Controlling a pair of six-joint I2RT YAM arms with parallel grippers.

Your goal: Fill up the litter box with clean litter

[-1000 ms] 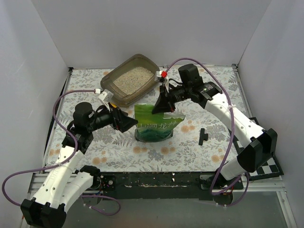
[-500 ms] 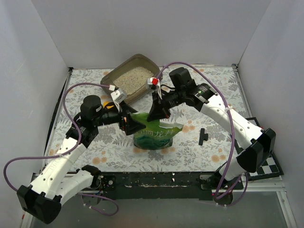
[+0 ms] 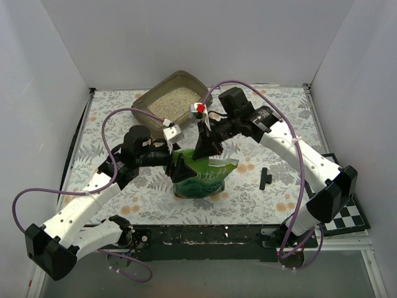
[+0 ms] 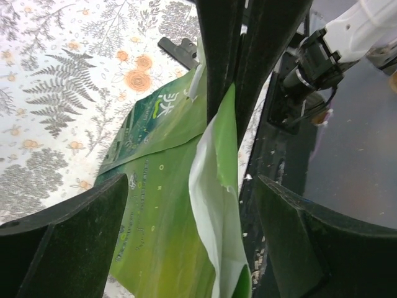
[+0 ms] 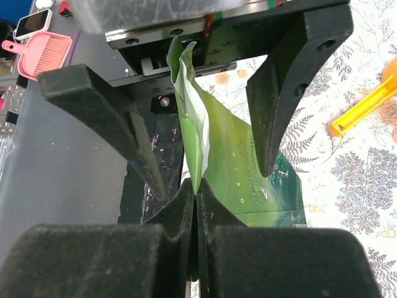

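The litter box (image 3: 155, 85) stands at the back of the table with pale clean litter (image 3: 172, 102) in it. A glossy green bag (image 3: 208, 177) stands upright at the centre. My right gripper (image 3: 200, 153) is shut on the bag's top edge (image 5: 189, 124), which runs up from its pinched fingertips (image 5: 196, 202). My left gripper (image 3: 176, 162) is open and straddles the same top edge (image 4: 217, 186). One of its fingers (image 4: 68, 242) is on each side, apart from the film. The right gripper's fingers (image 4: 217, 56) show beyond, clamped on the bag.
A small black part (image 3: 265, 178) lies on the floral cloth to the right of the bag. A yellow scoop (image 5: 366, 102) lies on the cloth beyond the bag. White walls close in the table on three sides. A checkerboard (image 3: 348, 217) sits at the near right corner.
My left arm has swung right toward the bag, bringing its open jaws round the top edge. My right gripper has shifted slightly left, still holding the bag's top.
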